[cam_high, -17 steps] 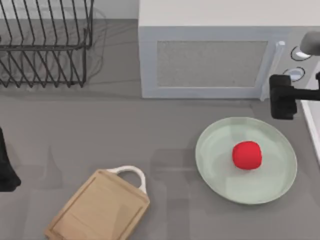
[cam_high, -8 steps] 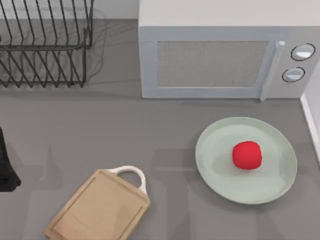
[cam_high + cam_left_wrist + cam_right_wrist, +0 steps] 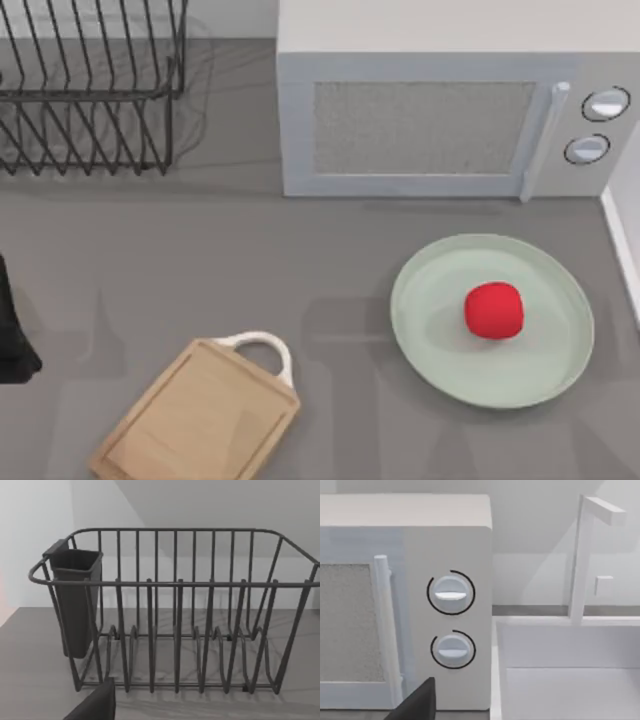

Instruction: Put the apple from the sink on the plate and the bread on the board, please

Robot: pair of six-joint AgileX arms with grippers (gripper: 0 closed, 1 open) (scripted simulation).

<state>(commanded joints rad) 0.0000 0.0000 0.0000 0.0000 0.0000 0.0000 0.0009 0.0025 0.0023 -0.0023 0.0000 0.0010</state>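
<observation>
Change: a second ago the right arm's gripper hung beside the plate's (image 3: 430, 330) far right rim, in front of the microwave (image 3: 420, 120); it has since drawn off past the table's right side
Meaning for the task: the apple (image 3: 494, 310) lies loose on the plate, a little right of its middle, touched by nothing, so I judge the apple half done and the withdrawal a release already made
Right gripper (image 3: 417, 702): a dark sliver of it faces the microwave's two knobs (image 3: 451, 594), with the white sink (image 3: 570, 680) and faucet (image 3: 582, 555) just beside them; it touches nothing visible
Right gripper's grip: cannot tell whether apart or together; nothing is seen carried in it
Left gripper (image 3: 95, 705): parked at the table's left edge, aimed at the wire dish rack (image 3: 175, 610) ahead of it, clear of the rack
Left gripper's grip: cannot tell either; no load seen
Board (image 3: 200, 420): lies bare and angled near the left gripper, on the plate's side of it, white loop handle pointing away from the front edge
Remaining, as a judgement: the bread has yet to reach the board; the sink in front of the right gripper is the likely place to look next
</observation>
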